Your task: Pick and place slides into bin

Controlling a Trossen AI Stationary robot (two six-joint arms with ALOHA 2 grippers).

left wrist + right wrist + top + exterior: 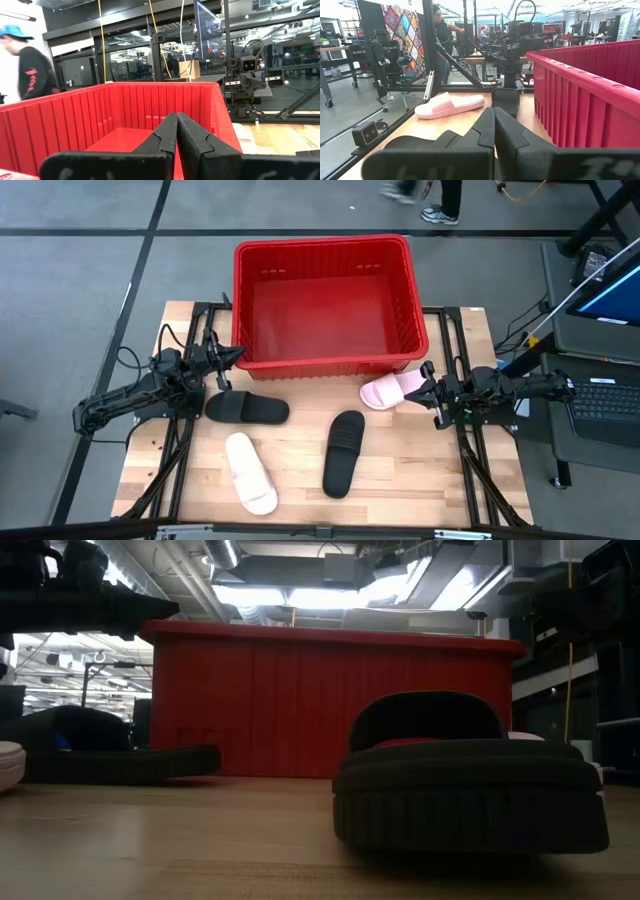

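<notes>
We are looking down on a table where all four slides are lying outside the bin [330, 305], which is standing empty at the far side.

The left claw [238, 354] is hovering at the bin's near left corner, its fingers [167, 131] pressed together and gripping nothing. Just beside it, toward the near edge, one black slide [247, 409] is lying flat. Farther out the same way, a pink slide [250, 472] is resting on the wood.

The right claw [427, 389] is waiting at the bin's near right corner, likewise pinched closed and empty. The second pink slide [393, 390] is lying right at its tips, between the claw and the bin wall; we cannot tell whether they are touching. The other black slide [344, 452] is lying near this claw, toward the table's middle and front.

A person [30, 70] is passing in the room beyond the bin.
</notes>
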